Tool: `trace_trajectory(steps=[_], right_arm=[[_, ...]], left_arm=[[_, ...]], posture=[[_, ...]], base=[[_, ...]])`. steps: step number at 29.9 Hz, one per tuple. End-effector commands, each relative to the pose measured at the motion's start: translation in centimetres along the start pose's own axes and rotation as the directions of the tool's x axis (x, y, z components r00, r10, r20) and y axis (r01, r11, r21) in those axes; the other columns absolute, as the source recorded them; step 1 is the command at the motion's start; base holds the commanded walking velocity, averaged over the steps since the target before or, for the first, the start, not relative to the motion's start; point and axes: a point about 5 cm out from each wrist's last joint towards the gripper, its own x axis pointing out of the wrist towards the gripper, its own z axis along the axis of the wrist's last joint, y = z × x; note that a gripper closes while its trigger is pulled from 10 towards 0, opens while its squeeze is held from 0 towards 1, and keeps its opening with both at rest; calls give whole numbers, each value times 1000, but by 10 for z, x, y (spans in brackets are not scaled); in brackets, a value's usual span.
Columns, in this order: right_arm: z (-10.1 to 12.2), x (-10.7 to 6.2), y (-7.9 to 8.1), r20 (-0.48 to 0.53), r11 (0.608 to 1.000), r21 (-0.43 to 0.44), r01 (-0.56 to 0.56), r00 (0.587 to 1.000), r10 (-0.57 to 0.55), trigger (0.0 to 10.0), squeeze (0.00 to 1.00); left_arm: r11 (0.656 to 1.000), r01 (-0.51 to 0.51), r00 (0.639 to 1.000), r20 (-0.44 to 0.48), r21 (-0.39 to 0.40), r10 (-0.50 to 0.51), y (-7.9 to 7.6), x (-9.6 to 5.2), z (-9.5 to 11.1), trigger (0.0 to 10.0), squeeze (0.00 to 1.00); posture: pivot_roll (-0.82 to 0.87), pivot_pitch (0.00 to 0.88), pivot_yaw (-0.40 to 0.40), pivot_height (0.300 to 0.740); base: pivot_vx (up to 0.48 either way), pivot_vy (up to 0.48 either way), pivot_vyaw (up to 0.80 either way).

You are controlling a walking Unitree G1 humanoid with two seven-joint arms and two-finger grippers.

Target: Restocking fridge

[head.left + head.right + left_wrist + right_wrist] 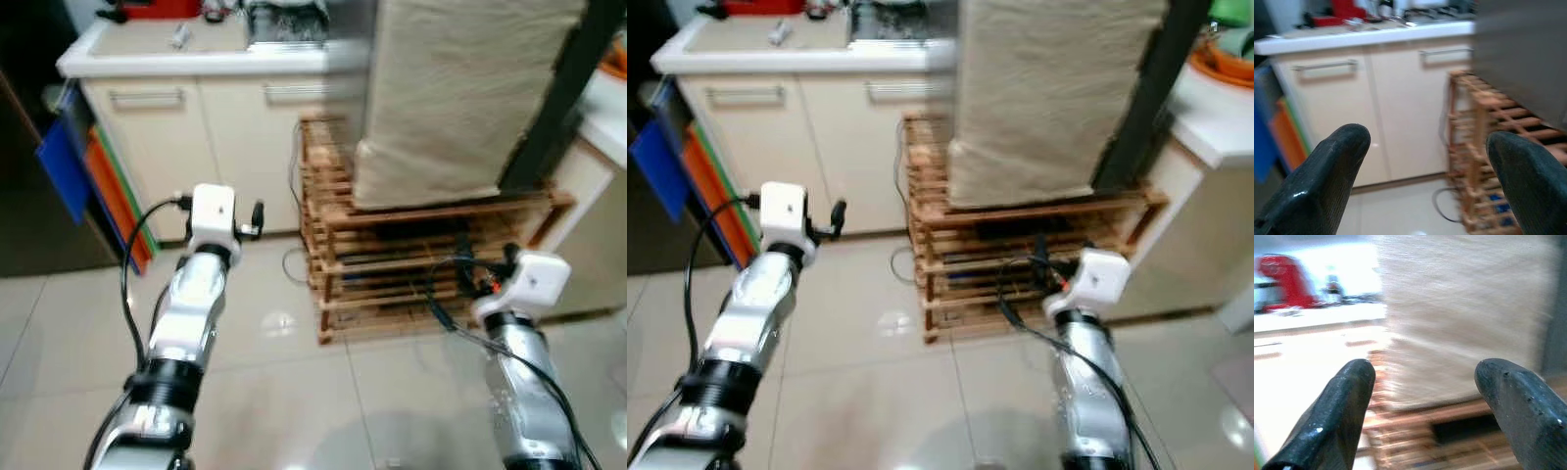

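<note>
Ahead of me, a slatted wooden rack point(411, 259) stands on glossy pale floor tiles point(284, 362), carrying a tall block draped in coarse beige cloth point(460, 88). Whether that is the fridge, I cannot tell. Cream cabinet doors point(196, 147) with bar handles run under a white counter edge point(196, 64) beyond. My left gripper point(1422, 176) hangs in open air over bare floor, fingers spread wide with nothing between them. My right gripper point(1444, 416) faces the cloth, near the rack, fingers likewise spread and empty. Blue and orange boards point(83, 176) lean at the left.
</note>
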Motion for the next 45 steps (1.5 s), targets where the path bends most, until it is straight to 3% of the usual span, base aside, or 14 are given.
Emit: trace_trajectory(steps=[1,5,13,14,15,16,18,19,21,28,37,45], right_arm=[[3,4,-4,1,999,-31,11,1000,-11,10000,0],[14,20,8,19,1000,1,-20,1000,20,10000,0],[6,16,20,-15,998,-3,-65,998,65,10000,0],[5,15,21,-21,998,1,-67,998,67,10000,0],[2,14,23,-31,997,6,-71,997,71,10000,0],[2,14,23,-34,997,7,-72,997,72,10000,0],[1,14,24,-36,997,9,-72,997,72,10000,0],[-2,14,25,-41,998,11,-64,997,65,10000,0],[-3,14,25,-42,998,12,-59,997,59,10000,0],[-4,16,32,-25,998,-5,-63,998,63,10000,0],[0,28,41,-10,996,-1,-92,996,92,10000,0],[-3,29,44,-20,995,13,-96,995,97,10000,0]], left_arm=[[1000,5,1000,27,-7,-4,-4,2,7,10000,0],[999,-38,999,-13,-17,37,3,2,1,10000,0],[999,-32,999,0,31,32,10,-4,-2,10000,0],[998,-31,999,13,59,31,12,-8,-3,10000,0],[989,-2,999,36,149,-3,11,-15,-4,10000,0],[988,20,998,59,152,-29,8,-19,-3,10000,0],[989,46,996,76,140,-57,5,-23,-2,10000,0],[994,91,988,118,61,-97,-2,-28,5,10000,0],[994,96,987,127,44,-100,-3,-28,6,10000,0],[997,71,984,160,40,-77,-10,-23,15,10000,0],[999,38,989,143,16,-40,-5,-13,21,10000,0],[1000,24,991,130,4,-25,-5,-11,22,10000,0]], posture=[[-60,0,13,732],[-26,0,8,732],[-4,0,-1,732],[-6,0,0,732],[-6,0,-1,732],[-6,0,-1,732],[-4,0,-2,732],[1,0,1,732],[1,0,1,732],[-12,0,7,732],[-25,0,6,732],[-24,0,9,732]], base=[[0,480,0],[0,480,0],[137,427,0],[322,356,0],[0,0,0],[0,0,0],[0,0,0],[458,0,0],[458,0,0],[458,0,0],[456,0,0],[443,0,0]])
